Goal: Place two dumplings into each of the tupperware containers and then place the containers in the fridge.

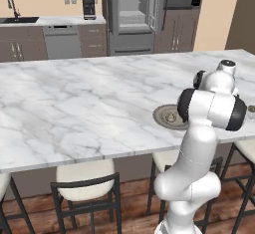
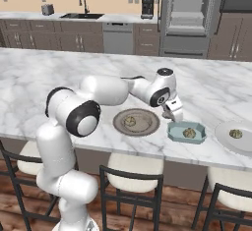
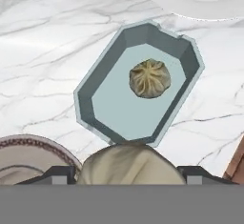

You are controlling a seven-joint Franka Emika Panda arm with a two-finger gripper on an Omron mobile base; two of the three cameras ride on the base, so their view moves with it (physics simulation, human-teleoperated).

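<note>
A pale-blue tupperware container (image 2: 173, 132) lies on the marble island near its front edge, with one dumpling (image 2: 188, 133) inside. In the hand view that container (image 3: 95, 99) lies just beyond the fingers, its dumpling (image 3: 149, 78) off-centre on the floor. My gripper (image 2: 175, 114) hangs at the container's left end, just above it. It is shut on a second dumpling (image 3: 131, 163), a beige lump wedged between the two fingertips (image 3: 59, 175). The fridge (image 2: 189, 16) stands at the back wall with its pale shelves showing.
A brown-rimmed round plate (image 2: 147, 127) left of the container carries a dumpling (image 2: 130, 121). A white plate (image 2: 224, 139) to the right carries another (image 2: 236, 133). Stools line the island's near side. A sink and coffee machine are on the back counter.
</note>
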